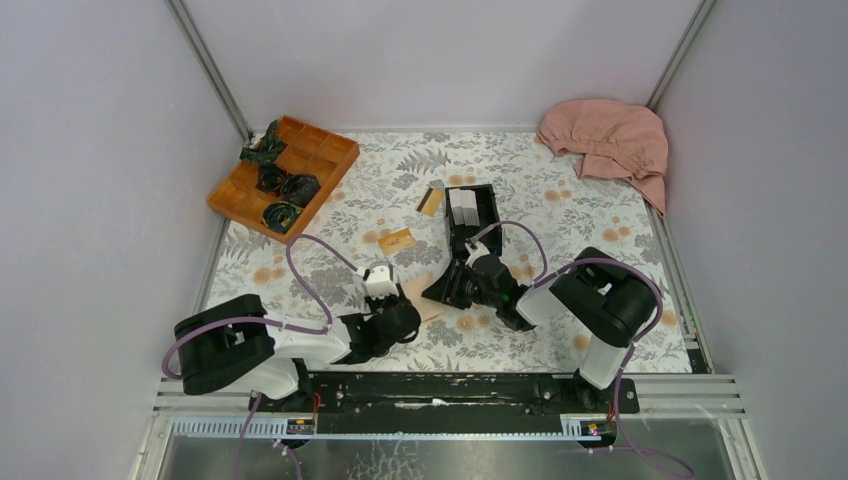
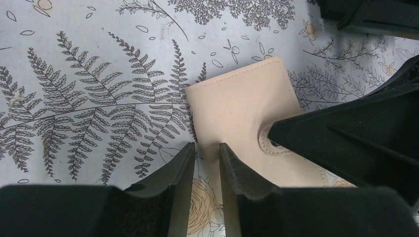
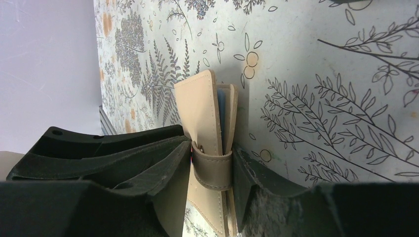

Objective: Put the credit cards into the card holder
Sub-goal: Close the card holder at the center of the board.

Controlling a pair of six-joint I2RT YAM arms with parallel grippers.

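**A:** Whereabouts of the card holder [image 2: 237, 108]?

**B:** Down on the tabletop [image 1: 560, 230], between the two arms. Clamped at the snap tab [image 3: 211, 170] by the right pincer [image 3: 212, 148], pads against both faces.

**A:** And the left pincer [image 2: 206, 148]?

**B:** Slightly parted, gripping nothing, poised just beside the holder's edge.

**A:** Best way to open it?

**B:** Probably pin one leaf with the left, then peel the tab slowly. No yanking, or risk of dragging the whole thing.

**A:** Anything inside?

**B:** Only a blue sliver [image 3: 222, 106] between the leaves. No credit cards [image 1: 397, 241] in there yet. One alone on the tabletop, and the black-banded card [image 1: 431, 201] just beside the black box [image 1: 492, 205].

**A:** Other containers?

**B:** White blocks [image 1: 463, 207] in that box. Dark bundles [image 1: 285, 190] in the orange tray [image 1: 322, 148].
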